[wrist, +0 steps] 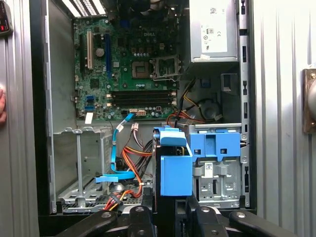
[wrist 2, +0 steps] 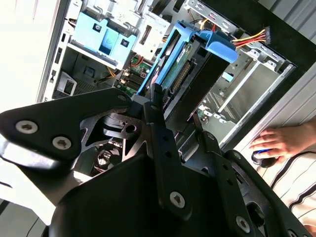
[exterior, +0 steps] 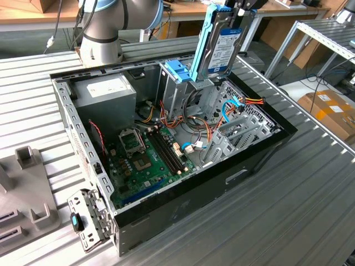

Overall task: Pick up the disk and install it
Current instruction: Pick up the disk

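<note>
Blue-railed disk [exterior: 222, 47] in gripper [wrist 2: 177, 106] | above drive cage [exterior: 176, 83] | cables [exterior: 206, 132] beside

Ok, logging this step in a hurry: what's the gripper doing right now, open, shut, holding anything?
Gripper: shut on the disk, held on edge above the open computer case.

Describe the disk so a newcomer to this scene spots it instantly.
Find the open computer case on the ribbed metal table. Above its drive cage, the gripper holds the disk nearly upright. Unlike the grey power-supply box inside, it is slim, blue-railed and blue-and-white labelled.
</note>
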Robot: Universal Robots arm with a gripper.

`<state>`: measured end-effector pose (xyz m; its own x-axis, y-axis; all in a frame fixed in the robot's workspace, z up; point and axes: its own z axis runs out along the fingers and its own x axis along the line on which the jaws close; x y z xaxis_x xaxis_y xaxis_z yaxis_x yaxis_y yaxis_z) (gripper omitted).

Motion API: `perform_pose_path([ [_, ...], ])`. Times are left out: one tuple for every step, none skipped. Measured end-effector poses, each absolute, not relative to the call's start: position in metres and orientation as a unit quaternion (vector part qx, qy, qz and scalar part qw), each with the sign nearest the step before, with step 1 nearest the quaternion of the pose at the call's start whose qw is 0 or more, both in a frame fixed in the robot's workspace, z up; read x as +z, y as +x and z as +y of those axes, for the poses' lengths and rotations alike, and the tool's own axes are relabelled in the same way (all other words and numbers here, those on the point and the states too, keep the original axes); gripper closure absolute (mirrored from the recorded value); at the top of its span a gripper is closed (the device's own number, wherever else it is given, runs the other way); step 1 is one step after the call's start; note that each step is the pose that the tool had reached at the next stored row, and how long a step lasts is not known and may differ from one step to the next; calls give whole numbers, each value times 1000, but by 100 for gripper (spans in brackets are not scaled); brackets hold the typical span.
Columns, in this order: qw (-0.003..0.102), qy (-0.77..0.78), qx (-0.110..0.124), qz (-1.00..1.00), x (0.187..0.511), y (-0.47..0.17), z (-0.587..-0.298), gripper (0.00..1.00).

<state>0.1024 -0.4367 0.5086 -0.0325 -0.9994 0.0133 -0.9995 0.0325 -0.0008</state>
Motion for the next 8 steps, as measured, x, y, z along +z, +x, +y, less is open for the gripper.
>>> perform_pose_path([
  [5,696,5,-718,509,102,-437,65],
  [5,696,5,-718,509,102,-437,65],
  [5,696,5,-718,509,102,-438,65],
  [5,696,5,-718,509,102,-439,65],
  [5,696,5,-718,509,102,-441,65],
  [5,696,5,-718,509,102,-445,65],
  [4,696,5,-718,509,102,-446,65],
  [5,696,5,-718,509,102,-447,65],
])
